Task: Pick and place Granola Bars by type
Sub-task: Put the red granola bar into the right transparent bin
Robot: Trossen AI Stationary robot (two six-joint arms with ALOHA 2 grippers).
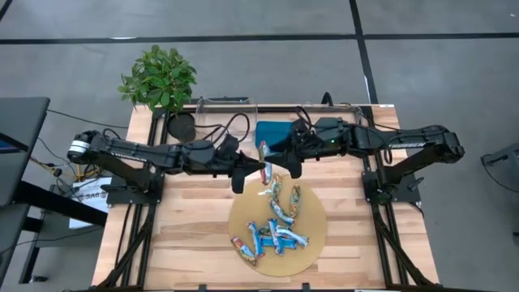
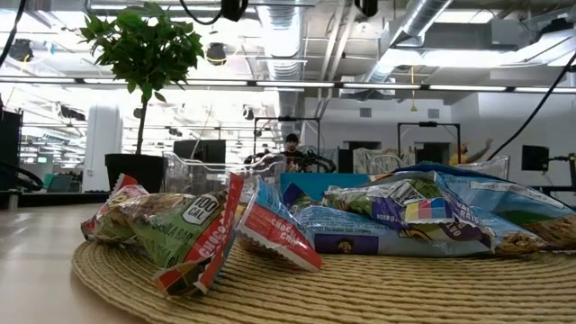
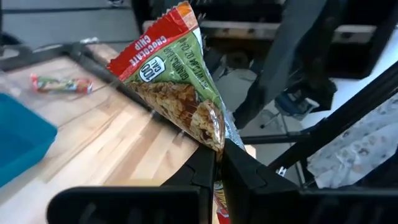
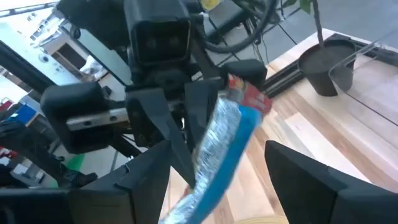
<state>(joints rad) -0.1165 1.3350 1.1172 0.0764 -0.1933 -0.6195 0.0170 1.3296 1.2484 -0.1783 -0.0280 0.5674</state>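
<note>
Left claw [image 3: 217,171] pinches my red-and-green bar [image 3: 177,87] shut above the counter [image 1: 186,235], lifted for sorting; right claw [image 4: 211,180] gapes empty beside it, other bars [image 1: 276,227] piled on the mat [image 1: 312,243].

Overhead and table-level cameras share the woven mat [image 1: 312,223].

Granola Bars [image 2: 270,225]: glossy crinkled foil/plastic wrappers, shiny w/ glare; one blue-and-silver bar [image 4: 217,149] looks metallic inside. Mat [image 2: 360,288]: woven straw-like fibre, rough, matt. Table [image 1: 186,235]: pale wood planks, smooth, satin. Teal tray [image 1: 272,134]: prob. plastic, smooth. Left gripper [image 3: 217,171] fingers: matt black plastic. Bin [image 2: 193,171]: clear plastic.
</note>
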